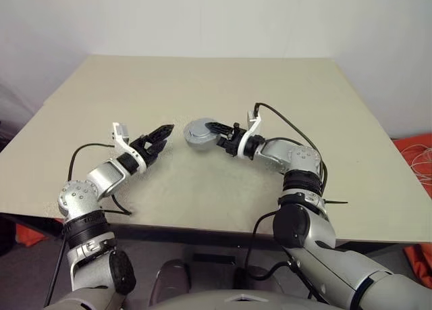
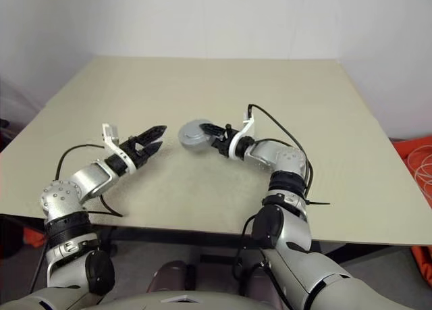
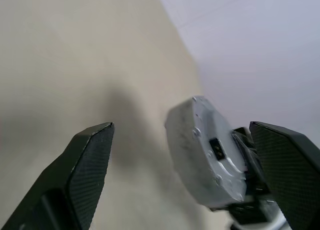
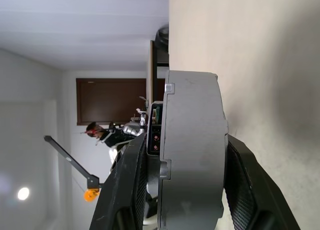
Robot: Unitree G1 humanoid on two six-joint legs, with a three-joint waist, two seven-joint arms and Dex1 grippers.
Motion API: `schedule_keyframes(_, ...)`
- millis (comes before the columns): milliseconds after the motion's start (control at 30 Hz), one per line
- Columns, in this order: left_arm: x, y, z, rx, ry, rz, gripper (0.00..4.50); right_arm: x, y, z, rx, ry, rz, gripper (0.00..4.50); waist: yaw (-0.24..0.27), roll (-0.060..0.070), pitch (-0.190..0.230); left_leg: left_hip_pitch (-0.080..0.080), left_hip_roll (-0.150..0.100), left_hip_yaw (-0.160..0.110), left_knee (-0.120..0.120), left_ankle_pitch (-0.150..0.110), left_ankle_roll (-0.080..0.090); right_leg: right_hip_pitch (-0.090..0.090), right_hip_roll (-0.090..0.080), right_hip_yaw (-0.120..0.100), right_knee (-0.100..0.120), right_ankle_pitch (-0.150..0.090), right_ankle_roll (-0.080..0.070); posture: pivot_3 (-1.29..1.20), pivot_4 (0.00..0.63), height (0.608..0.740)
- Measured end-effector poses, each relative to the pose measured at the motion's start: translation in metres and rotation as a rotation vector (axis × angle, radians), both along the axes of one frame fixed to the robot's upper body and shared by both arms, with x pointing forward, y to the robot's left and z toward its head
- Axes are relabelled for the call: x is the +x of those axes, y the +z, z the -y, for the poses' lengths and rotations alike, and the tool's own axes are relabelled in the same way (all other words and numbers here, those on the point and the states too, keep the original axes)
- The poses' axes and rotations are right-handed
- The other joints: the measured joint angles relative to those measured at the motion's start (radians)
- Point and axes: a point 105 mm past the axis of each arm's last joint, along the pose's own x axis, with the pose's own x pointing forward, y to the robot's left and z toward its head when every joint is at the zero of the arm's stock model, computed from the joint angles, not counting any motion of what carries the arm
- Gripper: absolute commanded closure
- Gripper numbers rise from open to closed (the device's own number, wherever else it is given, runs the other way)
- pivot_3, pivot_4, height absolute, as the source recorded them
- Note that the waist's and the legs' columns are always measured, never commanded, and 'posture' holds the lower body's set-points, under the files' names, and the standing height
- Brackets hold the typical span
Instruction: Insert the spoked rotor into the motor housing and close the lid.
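My right gripper [image 1: 210, 130] is shut on the motor housing [image 1: 196, 133], a round silver-grey puck held roughly flat well above the beige table [image 1: 202, 73]. In the right wrist view the housing [image 4: 192, 140] sits edge-on between both black fingers [image 4: 125, 190]. My left gripper [image 1: 165, 138] stands open a short way to the housing's left, pointing at it with nothing in its jaws. The left wrist view shows the housing's flat face [image 3: 205, 155] beyond the spread fingers [image 3: 92, 160]. The spoked rotor is hidden. I cannot make out the lid as a separate part.
The table's front edge [image 1: 202, 225] runs just below both arms. Orange-red material with pale cables [image 1: 418, 158] lies on the floor beyond the table's right edge. A white wall rises behind the table.
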Motion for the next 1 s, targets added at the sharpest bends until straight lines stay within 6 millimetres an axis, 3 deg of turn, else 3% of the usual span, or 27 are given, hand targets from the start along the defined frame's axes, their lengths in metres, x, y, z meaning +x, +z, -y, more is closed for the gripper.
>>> schedule_keyframes(233,-0.006,0.008,0.036,-0.261,-0.139,-0.025,0.10,-0.007,0.022,-0.010,0.072,0.067,0.047,2.40,0.003,0.000,0.000,0.000,0.000,0.000,0.000,0.000,0.000,0.000,0.000,0.000,0.000,0.000,0.000,0.00,0.000,0.740)
schedule_keyframes(433,-0.009,0.016,0.060,-0.310,-0.214,-0.033,0.10,-0.011,0.018,-0.013,0.041,0.093,0.035,2.40,0.004,-0.001,0.000,0.000,0.000,0.000,0.000,0.000,-0.001,0.000,0.000,0.000,0.000,0.000,0.001,0.00,0.000,0.740)
schedule_keyframes(967,0.000,0.014,0.040,-0.255,-0.071,-0.036,0.10,-0.010,0.016,-0.014,0.005,0.085,0.058,2.40,0.004,-0.001,0.000,-0.001,0.000,-0.001,0.000,0.000,-0.001,0.000,0.000,0.000,0.000,0.001,0.002,0.00,0.000,0.740)
schedule_keyframes(1000,-0.001,0.013,0.041,-0.255,-0.071,-0.039,0.28,-0.010,0.015,-0.013,0.001,0.084,0.059,2.40,0.004,-0.001,0.000,-0.001,0.000,-0.001,0.000,0.000,-0.001,0.000,0.000,0.000,0.000,0.001,0.003,0.00,0.000,0.740)
